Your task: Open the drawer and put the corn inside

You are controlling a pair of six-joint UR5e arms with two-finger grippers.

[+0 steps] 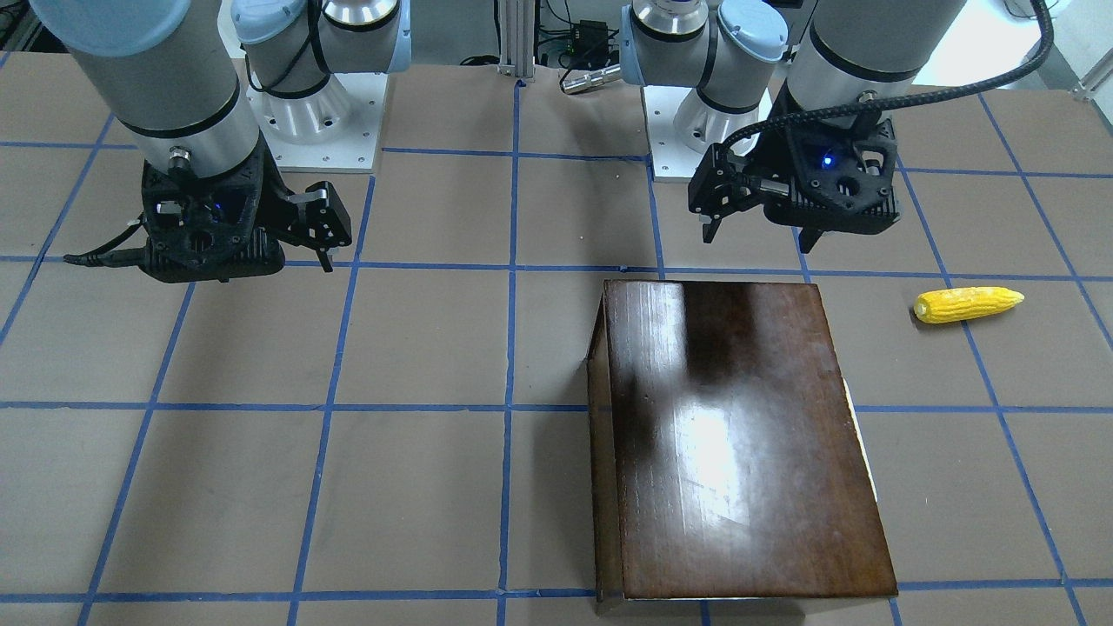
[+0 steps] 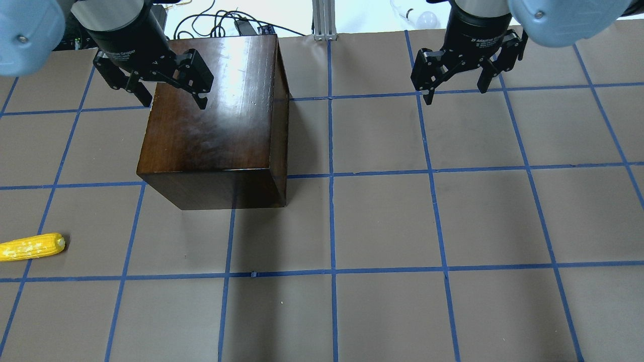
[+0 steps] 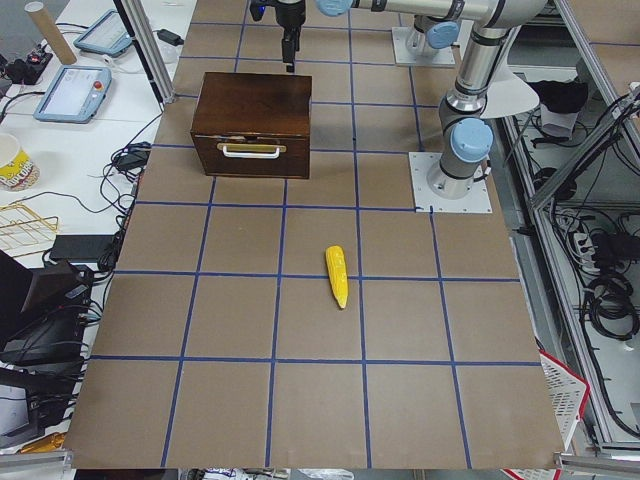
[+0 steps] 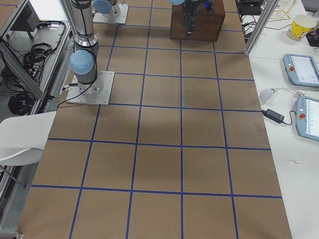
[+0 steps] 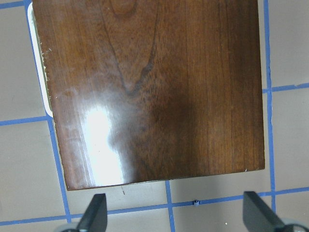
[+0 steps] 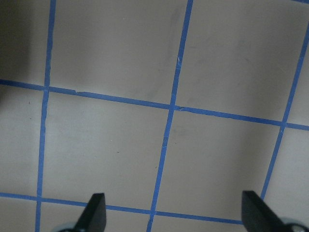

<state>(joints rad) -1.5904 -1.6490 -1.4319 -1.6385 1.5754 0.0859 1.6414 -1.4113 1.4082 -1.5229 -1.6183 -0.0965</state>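
**Clerk:** Item one, the largest?
**Keeper:** Table point(image 2: 382, 221), brown, with a blue tape grid. Item two is the landmark: box point(image 2: 216, 115), glossy dark wood, standing on the table. All places are reckoned from it.
**Clerk:** Item three?
**Keeper:** Drawer point(image 3: 250, 157), shut. Its front sits in the box face turned toward the robot's left end, with a white handle point(image 3: 251, 150) across it. Nothing is pulled out.
**Clerk:** Grippers?
**Keeper:** Left gripper point(image 2: 173, 98): above the box by its robot-side edge, clear of the top, fingers spread wide, empty. Right gripper point(image 2: 457, 89): well apart from the box, on the side opposite the drawer front, over bare table. It is likewise spread wide and empty.
**Clerk:** Smallest?
**Keeper:** Corn point(image 2: 31, 246): lying flat on the table, out beyond the drawer-front side of the box and toward the robot. It is well apart from the box and touches nothing else.
**Clerk:** Hazards, as judged?
**Keeper:** Three.
- Nothing braces the box. A pull on the handle may drag the whole box instead of sliding the drawer, and the right gripper is too far off to steady it.
- The handle sits close to the front. A finger that misses the gap would scrape the panel or slip off.
- The corn is round and tapered. A pinch off centre could squirt it away or set it rolling. A release from height could bounce it out of the drawer.
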